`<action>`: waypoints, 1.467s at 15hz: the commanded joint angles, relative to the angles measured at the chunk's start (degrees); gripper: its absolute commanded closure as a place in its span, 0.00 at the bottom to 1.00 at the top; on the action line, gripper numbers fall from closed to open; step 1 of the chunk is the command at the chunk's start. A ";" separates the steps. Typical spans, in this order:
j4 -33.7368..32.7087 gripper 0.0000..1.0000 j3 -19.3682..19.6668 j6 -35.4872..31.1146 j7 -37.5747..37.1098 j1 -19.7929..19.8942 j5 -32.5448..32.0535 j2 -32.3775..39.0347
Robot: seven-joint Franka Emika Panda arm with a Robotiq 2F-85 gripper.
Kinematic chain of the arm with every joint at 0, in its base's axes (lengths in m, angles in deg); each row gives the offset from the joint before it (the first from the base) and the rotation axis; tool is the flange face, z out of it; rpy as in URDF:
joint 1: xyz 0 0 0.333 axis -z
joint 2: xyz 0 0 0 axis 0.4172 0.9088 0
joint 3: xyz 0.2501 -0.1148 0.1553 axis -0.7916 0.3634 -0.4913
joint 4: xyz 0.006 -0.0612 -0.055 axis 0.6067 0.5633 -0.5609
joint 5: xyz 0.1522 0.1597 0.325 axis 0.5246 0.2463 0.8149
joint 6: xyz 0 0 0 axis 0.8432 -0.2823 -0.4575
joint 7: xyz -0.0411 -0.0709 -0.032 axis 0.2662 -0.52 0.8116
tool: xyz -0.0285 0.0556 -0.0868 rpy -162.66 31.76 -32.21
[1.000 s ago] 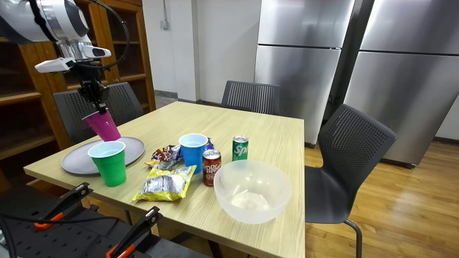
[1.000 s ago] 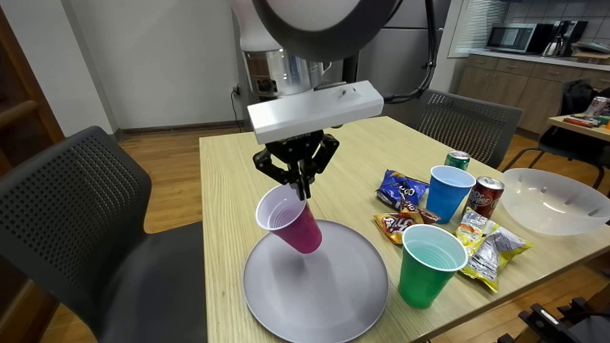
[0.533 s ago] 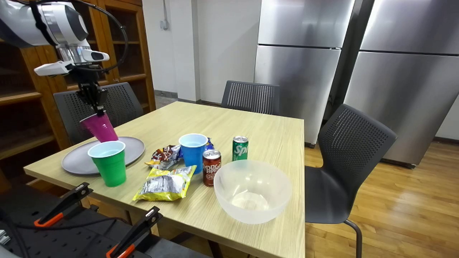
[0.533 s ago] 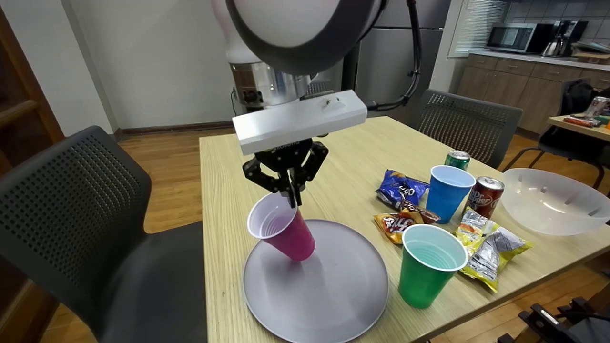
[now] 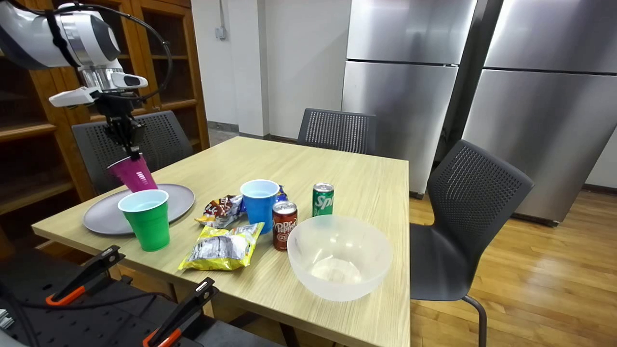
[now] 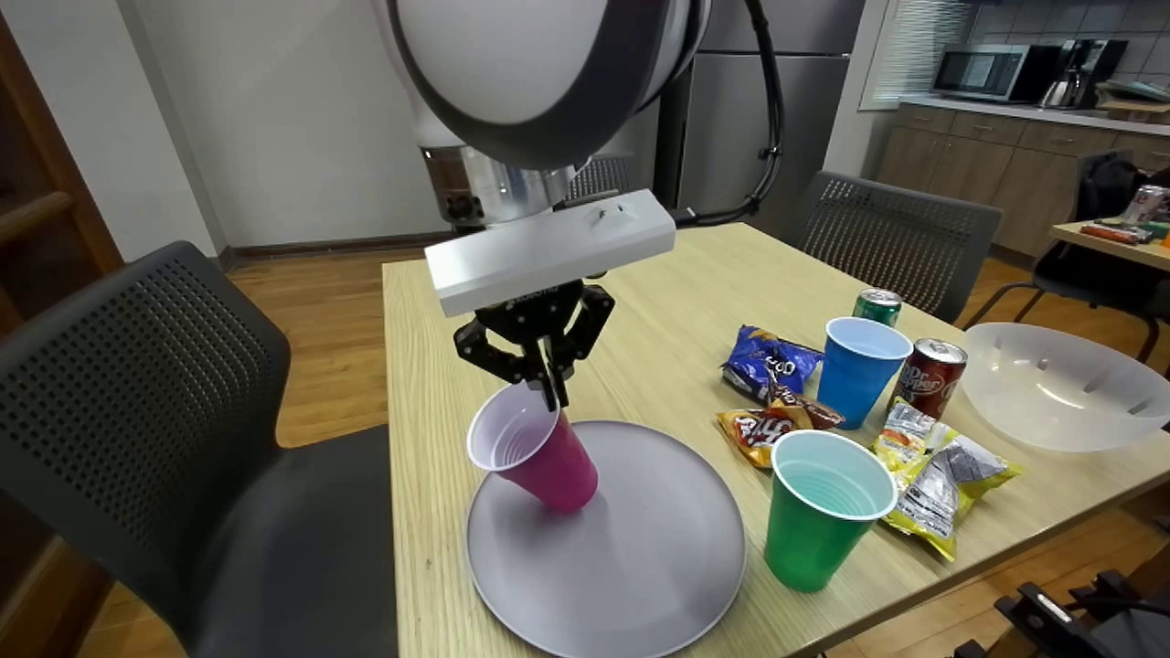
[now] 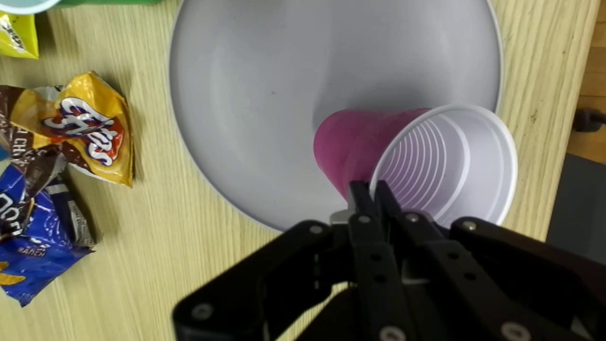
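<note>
Where the pale table ends, 3 chairs stand.

Wrist view close overhead; exterior views oblique, sharing table.

Pink cup: glossy outside, pale inside with ring ridges toward the bottom, white rim. Held by one side of the rim, tilted well off upright: mouth high, base lowest. Base is over the plate; in the wrist view the mouth overhangs the plate's edge. Can't tell if base touches.
</note>
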 commanded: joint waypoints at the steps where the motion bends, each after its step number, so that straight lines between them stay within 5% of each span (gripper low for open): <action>1: -2.85 0.99 0.08 3.23 -0.51 -0.39 0.66 1.53; 22: -1.09 0.99 1.22 5.35 0.03 1.04 0.96 0.33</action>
